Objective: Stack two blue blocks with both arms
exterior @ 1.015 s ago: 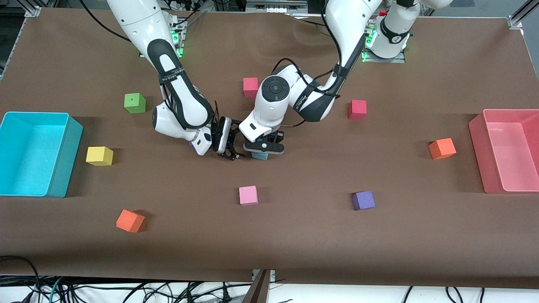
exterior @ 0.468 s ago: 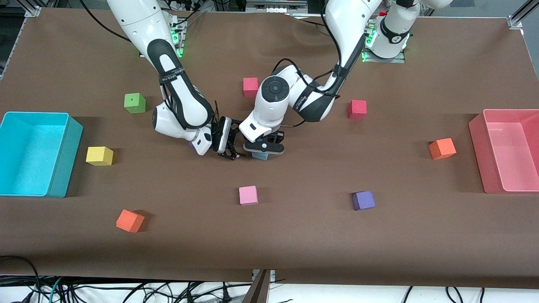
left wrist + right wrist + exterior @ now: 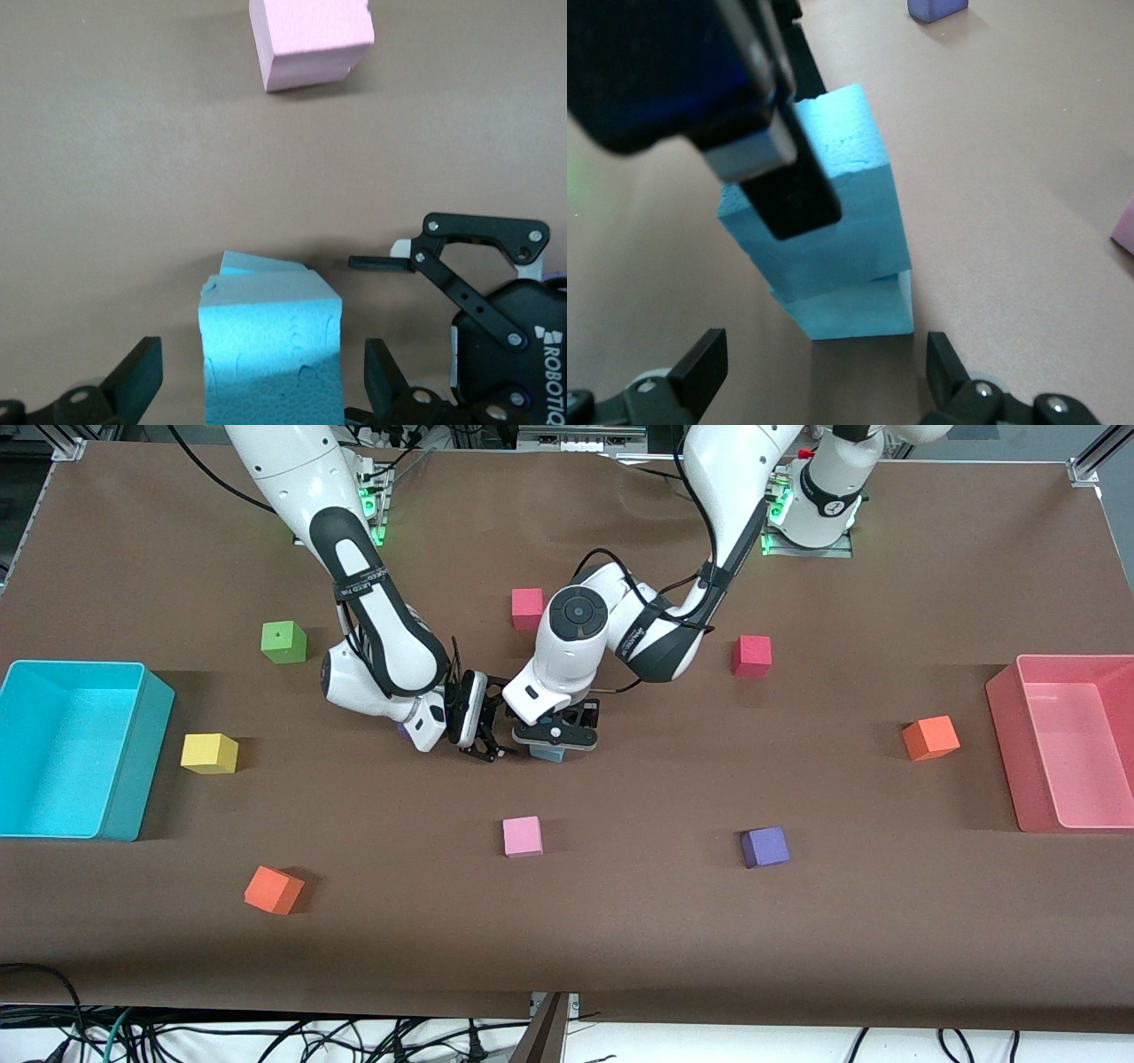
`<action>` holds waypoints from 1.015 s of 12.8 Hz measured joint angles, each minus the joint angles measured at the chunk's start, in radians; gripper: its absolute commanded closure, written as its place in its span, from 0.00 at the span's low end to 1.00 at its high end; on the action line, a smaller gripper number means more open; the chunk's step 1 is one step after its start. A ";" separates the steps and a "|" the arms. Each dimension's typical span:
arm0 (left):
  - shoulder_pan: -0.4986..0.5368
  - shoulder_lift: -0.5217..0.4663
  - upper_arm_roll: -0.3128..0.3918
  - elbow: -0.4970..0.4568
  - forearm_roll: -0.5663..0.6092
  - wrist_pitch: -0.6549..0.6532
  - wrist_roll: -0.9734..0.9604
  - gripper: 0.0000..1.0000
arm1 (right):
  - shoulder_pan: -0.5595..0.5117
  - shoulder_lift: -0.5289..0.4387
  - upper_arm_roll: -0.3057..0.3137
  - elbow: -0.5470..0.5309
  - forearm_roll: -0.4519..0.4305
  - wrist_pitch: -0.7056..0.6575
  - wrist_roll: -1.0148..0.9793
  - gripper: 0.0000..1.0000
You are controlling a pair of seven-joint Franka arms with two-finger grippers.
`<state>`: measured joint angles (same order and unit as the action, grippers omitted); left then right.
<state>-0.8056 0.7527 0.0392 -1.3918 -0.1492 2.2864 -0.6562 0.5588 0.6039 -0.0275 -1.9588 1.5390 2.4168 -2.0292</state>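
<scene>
Two arms share the middle of my desk, with a cyan bin at the right arm's end and a pink bin at the left arm's end, both well apart from the work. The left arm reaches in from its base and points its gripper straight down; the right arm leans in beside it and waits.

The left gripper sits over the stack, its fingers spread wider than the top block, with a strip of desk showing on each side, so it grips nothing. The right gripper hangs just beside the stack toward the right arm's end, also spread wide and empty.

I read the step as the release after placing: the top blue block rests on the lower blue block, in the middle of the desk, farther from the front camera than the pink cube.

Next I would lift the left gripper straight up — any sideways drift could catch a finger on the top block and push it off. The right gripper should back away without brushing the pair.

Both blocks are sky-blue foam with a pitted surface. The top one is twisted a little against the lower one, whose corner peeks out underneath — a slightly crooked stack, but flat on it as far as I can judge.
</scene>
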 measured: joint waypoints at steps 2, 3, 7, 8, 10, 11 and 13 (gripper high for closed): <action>0.011 -0.034 0.025 0.009 0.000 -0.056 0.000 0.00 | -0.005 0.000 0.000 0.002 0.000 0.000 -0.001 0.01; 0.032 -0.071 0.033 0.010 0.000 -0.109 0.000 0.00 | -0.009 -0.001 -0.001 0.005 0.000 0.000 -0.001 0.01; 0.244 -0.306 0.007 -0.085 0.000 -0.297 0.030 0.00 | -0.020 -0.030 -0.026 0.010 -0.009 -0.006 0.023 0.01; 0.327 -0.382 -0.011 -0.126 0.000 -0.366 0.092 0.00 | -0.022 -0.043 -0.037 0.011 -0.035 -0.021 0.079 0.01; 0.492 -0.530 -0.027 -0.198 0.000 -0.521 0.275 0.00 | -0.022 -0.081 -0.064 0.020 -0.159 -0.074 0.274 0.01; 0.573 -0.596 -0.029 -0.229 0.002 -0.584 0.367 0.00 | -0.022 -0.108 -0.085 0.032 -0.238 -0.121 0.391 0.01; 0.701 -0.686 -0.029 -0.280 0.059 -0.661 0.500 0.00 | -0.022 -0.162 -0.143 0.069 -0.398 -0.247 0.592 0.01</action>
<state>-0.1042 0.0672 0.0101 -1.6715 -0.0904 1.6253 -0.1560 0.5364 0.4424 -0.1704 -1.8894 1.1413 2.1703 -1.4376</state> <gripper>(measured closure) 0.000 0.004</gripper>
